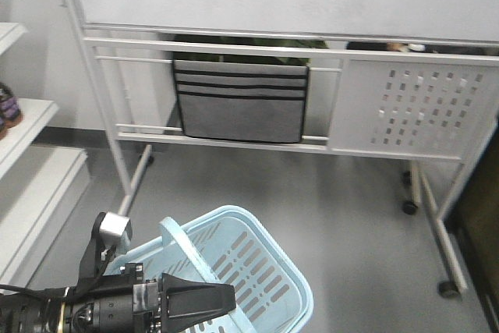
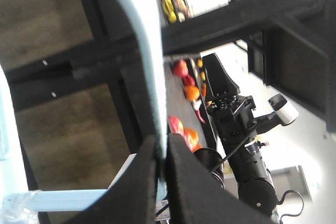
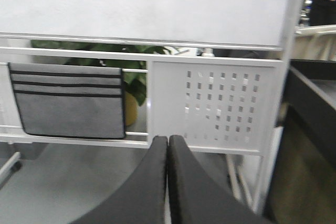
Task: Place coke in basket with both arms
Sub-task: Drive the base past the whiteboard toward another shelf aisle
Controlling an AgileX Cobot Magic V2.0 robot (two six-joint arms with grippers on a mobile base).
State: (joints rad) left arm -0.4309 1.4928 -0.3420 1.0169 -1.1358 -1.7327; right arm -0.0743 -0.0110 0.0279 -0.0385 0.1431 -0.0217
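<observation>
The light blue basket [image 1: 257,271] sits at the bottom of the front view, tilted, with its hoop handle [image 1: 185,251] raised. My left gripper [image 1: 226,299] is shut on that handle; in the left wrist view the black jaws [image 2: 161,153] pinch the pale blue handle bar [image 2: 149,66]. My right gripper [image 3: 167,140] is shut with nothing between its fingers, held in the air facing the whiteboard stand. The left wrist view also shows the right arm [image 2: 239,129] beyond the handle. The coke is out of view.
A white whiteboard stand on castors [image 1: 448,288] fills the background, carrying a grey fabric pocket organiser [image 1: 240,103] and a perforated panel [image 1: 421,107]. White shelves [image 1: 23,126] with a dark bottle [image 1: 9,104] stand at left. A dark cabinet [image 3: 310,145] is at right.
</observation>
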